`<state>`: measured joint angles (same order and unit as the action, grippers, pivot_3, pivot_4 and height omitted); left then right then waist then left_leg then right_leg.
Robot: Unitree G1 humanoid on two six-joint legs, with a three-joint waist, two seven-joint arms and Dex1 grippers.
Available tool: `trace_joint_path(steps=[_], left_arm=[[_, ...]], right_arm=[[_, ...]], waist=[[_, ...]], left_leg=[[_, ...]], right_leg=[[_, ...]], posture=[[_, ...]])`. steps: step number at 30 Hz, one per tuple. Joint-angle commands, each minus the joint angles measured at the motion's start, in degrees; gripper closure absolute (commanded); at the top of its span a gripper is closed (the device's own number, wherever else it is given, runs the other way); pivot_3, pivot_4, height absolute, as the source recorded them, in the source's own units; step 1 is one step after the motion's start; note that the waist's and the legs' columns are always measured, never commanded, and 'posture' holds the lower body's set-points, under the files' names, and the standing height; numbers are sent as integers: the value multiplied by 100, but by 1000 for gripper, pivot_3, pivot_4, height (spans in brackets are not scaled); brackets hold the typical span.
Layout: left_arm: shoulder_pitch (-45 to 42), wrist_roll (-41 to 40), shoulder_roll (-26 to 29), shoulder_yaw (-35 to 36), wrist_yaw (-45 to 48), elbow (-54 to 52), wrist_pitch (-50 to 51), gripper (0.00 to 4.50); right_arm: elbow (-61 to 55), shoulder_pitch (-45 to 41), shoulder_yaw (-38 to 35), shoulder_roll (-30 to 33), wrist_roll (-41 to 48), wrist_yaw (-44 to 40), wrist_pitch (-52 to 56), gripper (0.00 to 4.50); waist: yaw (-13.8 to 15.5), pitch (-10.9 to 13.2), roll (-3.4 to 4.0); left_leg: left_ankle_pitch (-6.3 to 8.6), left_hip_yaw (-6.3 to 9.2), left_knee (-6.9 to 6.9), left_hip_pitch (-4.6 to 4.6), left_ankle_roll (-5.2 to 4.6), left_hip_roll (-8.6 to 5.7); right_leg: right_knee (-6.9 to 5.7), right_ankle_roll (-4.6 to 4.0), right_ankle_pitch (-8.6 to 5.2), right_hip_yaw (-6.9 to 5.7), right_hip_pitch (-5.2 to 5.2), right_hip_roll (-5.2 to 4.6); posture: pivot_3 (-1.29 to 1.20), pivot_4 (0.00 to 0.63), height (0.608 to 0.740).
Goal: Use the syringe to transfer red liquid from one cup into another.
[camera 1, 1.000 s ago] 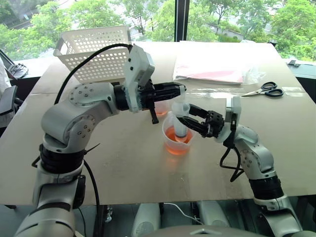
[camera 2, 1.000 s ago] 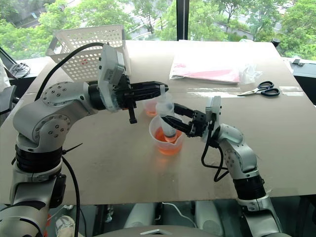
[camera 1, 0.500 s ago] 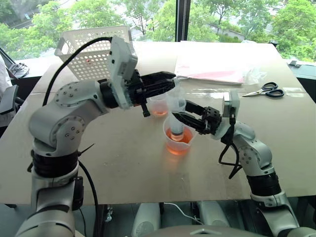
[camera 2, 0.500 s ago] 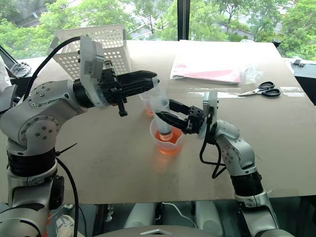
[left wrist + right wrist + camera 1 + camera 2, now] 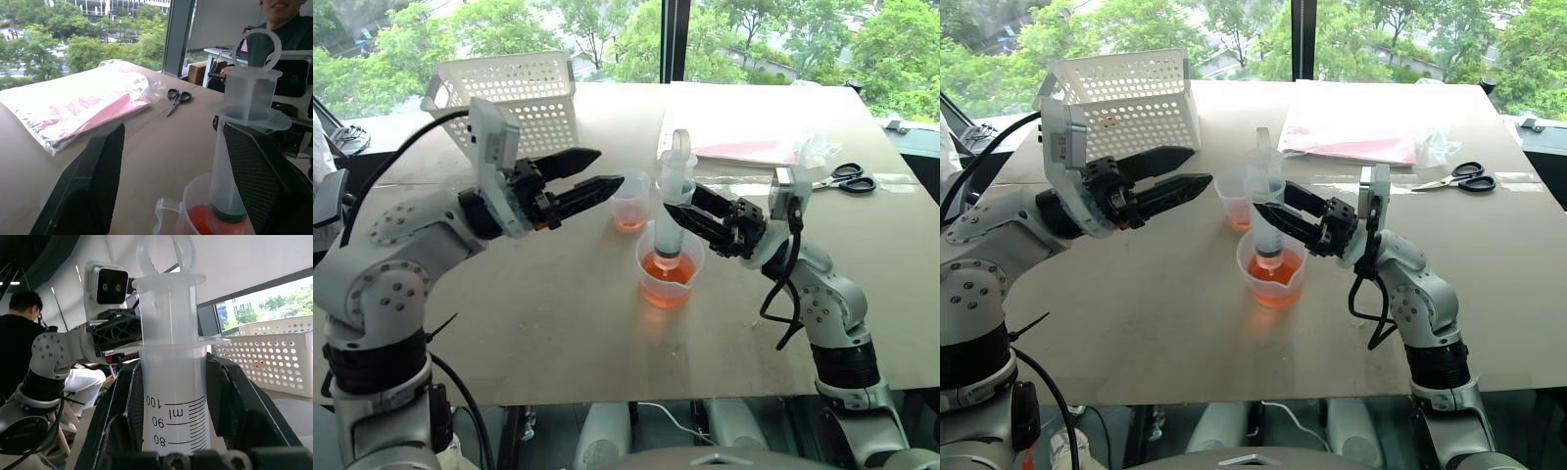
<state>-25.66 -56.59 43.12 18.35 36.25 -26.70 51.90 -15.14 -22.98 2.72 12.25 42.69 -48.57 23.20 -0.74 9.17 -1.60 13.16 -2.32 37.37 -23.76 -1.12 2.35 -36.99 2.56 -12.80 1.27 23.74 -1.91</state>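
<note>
Clear plastic, with printed graduation marks and a black plunger seal, the large syringe is standing upright with its nozzle end down in the larger clear spouted measuring cup, where translucent orange-red liquid is pooling around its tip. Its ring-topped plunger is sticking up above the barrel. The right gripper is reaching in from the right and clenching the barrel between its two black fingers, just under the flange, as the right wrist view is showing with the scale marks sitting between them.

The left gripper is hanging to the left of the syringe, clear of it, with its two black fingers spread apart and gripping nothing; its tips are pointing toward the syringe and the smaller, narrower clear plastic cup. That small cup is standing just behind and to the left of the large one, a shallow layer of the same reddish liquid sitting in its bottom.

A white perforated plastic basket is sitting at the far left of the brown table. A clear plastic bag with pink contents is lying at the far side, and black-handled scissors are lying near the right edge. A person in dark clothing is sitting beyond the table in the left wrist view
</note>
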Motion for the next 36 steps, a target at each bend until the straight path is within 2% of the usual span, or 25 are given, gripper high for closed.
trace_joint_path(steps=[1, 5, 8, 11, 15, 19, 25, 27, 32, 36], left_arm=[[165, 29, 101, 232, -69, -202, -172, 1267], [229, 55, 25, 308, -216, -104, -245, 1267], [212, 133, -46, 328, -381, -33, -330, 1267], [183, 132, -109, 305, -488, -47, -372, 1267], [223, 74, -185, 325, -686, -132, -370, 1267], [360, -13, -209, 459, -845, -178, -340, 1267], [267, -38, -287, 742, -1338, 52, -380, 1267], [238, 112, -313, 828, -1511, 153, -476, 1267], [90, 318, -236, 909, -1669, 358, -640, 1267], [64, 500, -98, 892, -1640, 360, -693, 1267]], right_arm=[[-153, -107, -63, 140, -58, -159, -168, 3091], [-112, -210, -197, 111, 107, -50, -88, 3091], [-94, -289, -156, 286, -93, -264, -215, 3091], [-170, -427, -410, 143, 379, 79, 97, 3091], [-125, -454, -357, 220, 329, -28, 129, 3091], [-152, -800, -576, 57, 821, 271, 416, 3091], [242, -1551, -696, -183, 1037, 445, 474, 3091], [849, -2096, -596, -469, 609, 513, 39, 3091], [3092, -3361, -160, -1202, -1315, 1093, -1750, 3095], [4638, -3865, -252, -1678, -1939, 1478, -2732, 3096]], waist=[[2, 0, 0], [0, 0, 0], [2, 0, -1], [5, 0, 0], [-1, 0, -1], [-17, 1, 1], [-3, 0, 0], [-24, 1, 1], [-81, 0, 0], [-80, 0, -2]], left_leg=[[0, -1, 0, 0, 0, 0], [0, -1, 0, 1, 0, 0], [0, -2, 0, 2, 0, 0], [0, -2, 0, 0, 0, -1], [0, -2, 0, 1, 0, -1], [0, -4, -1, 1, 0, 0], [0, 0, -2, 0, 0, 0], [0, -2, -1, 0, 0, 0], [-1, -1, -5, 6, 1, 1], [-1, 0, -14, -7, 4, -2]], right_leg=[[0, 0, 0, 0, 0, 0], [1, 0, 0, 0, 0, 0], [1, 0, 0, 1, -1, 0], [2, 0, 0, 0, -1, -2], [2, -1, 0, 1, -1, -1], [2, -1, 1, 4, 0, -1], [2, -1, 1, -1, -1, -1], [1, -1, 1, 1, 0, -1], [-10, -2, 1, 1, 5, 4], [0, -2, 2, -5, 9, -4]], posture=[[0, 150, 740], [0, 150, 740], [0, 150, 740], [0, 150, 740], [0, 150, 740], [0, 150, 740], [0, 150, 740], [0, 150, 740], [0, 150, 740], [0, 150, 740]])
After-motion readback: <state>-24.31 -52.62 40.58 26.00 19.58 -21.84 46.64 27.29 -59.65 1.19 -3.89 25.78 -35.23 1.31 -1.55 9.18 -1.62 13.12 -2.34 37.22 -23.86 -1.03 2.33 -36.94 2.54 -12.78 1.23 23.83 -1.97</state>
